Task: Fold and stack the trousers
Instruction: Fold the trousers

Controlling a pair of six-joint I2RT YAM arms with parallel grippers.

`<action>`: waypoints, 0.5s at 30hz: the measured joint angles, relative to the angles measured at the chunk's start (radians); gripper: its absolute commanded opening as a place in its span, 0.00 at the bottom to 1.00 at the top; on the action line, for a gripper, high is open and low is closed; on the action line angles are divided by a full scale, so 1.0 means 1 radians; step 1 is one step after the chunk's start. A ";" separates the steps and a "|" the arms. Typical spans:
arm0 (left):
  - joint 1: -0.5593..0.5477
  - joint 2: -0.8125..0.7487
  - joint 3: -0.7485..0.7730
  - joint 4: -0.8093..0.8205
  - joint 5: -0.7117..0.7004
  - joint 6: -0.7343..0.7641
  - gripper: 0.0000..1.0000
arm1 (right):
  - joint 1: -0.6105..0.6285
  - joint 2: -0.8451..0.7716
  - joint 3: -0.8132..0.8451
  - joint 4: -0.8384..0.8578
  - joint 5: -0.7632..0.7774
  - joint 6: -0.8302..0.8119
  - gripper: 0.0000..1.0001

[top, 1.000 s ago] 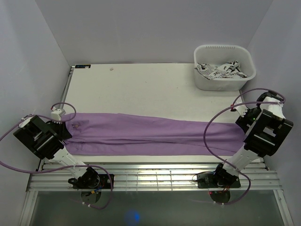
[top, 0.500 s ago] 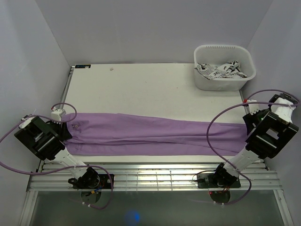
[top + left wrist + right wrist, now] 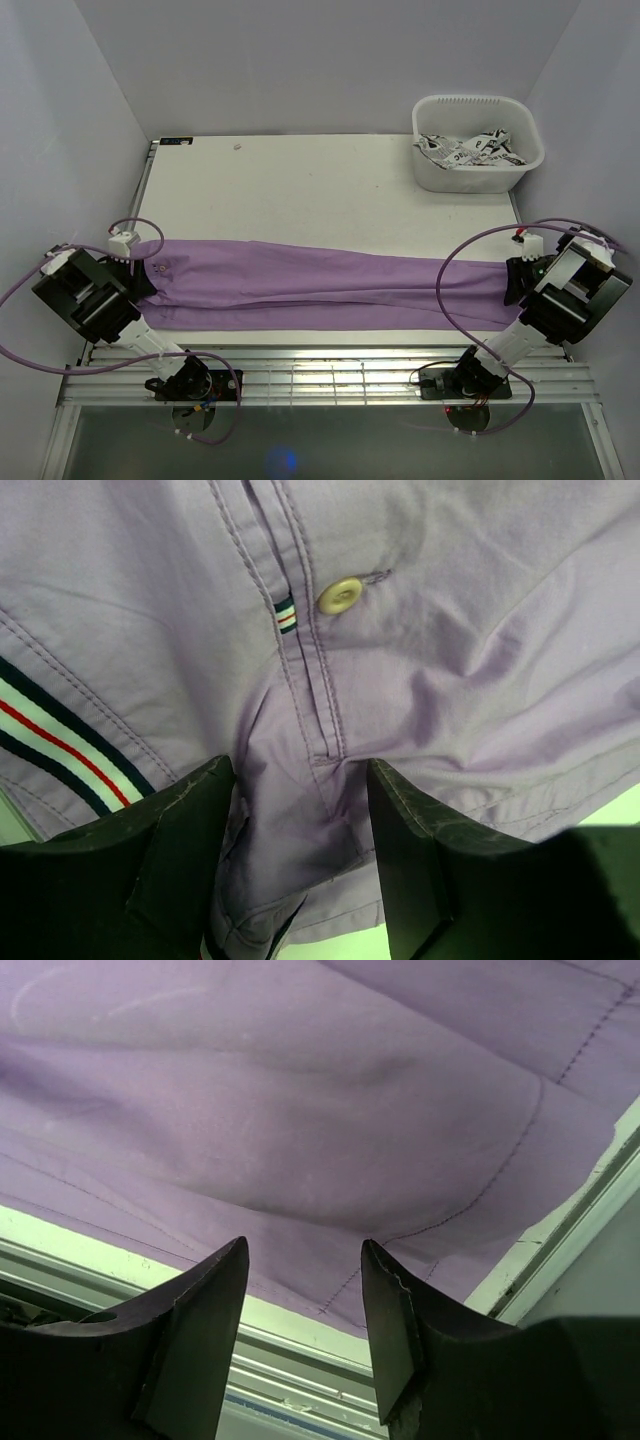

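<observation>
The lilac trousers [image 3: 320,285] lie spread out across the near part of the table, waist at the left and leg ends at the right. My left gripper [image 3: 140,284] is at the waist. In the left wrist view it [image 3: 300,770] is open, with a raised bunch of waist fabric [image 3: 300,850] between its fingers, just below the button [image 3: 340,595]. My right gripper [image 3: 515,283] is at the leg ends. In the right wrist view it [image 3: 303,1250] is open and empty, just over the hem [image 3: 400,1250] near the table's edge.
A white basket [image 3: 470,180] holding black-and-white patterned cloth [image 3: 470,150] stands at the back right. The white table [image 3: 320,190] stretches behind the trousers. A slatted metal rail [image 3: 320,370] runs along the front. Walls stand close on both sides.
My right arm has turned and shifted a little toward the front, over the leg ends at the table's right edge. The left arm and the trousers have hardly moved.
</observation>
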 measured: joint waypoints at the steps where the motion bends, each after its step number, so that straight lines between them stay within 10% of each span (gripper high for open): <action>1: 0.001 -0.002 0.002 -0.007 0.004 0.001 0.67 | 0.000 0.000 -0.002 0.009 0.003 0.008 0.56; 15: 0.003 -0.071 0.125 -0.162 0.101 0.046 0.67 | -0.087 -0.095 -0.002 0.022 0.047 0.046 0.56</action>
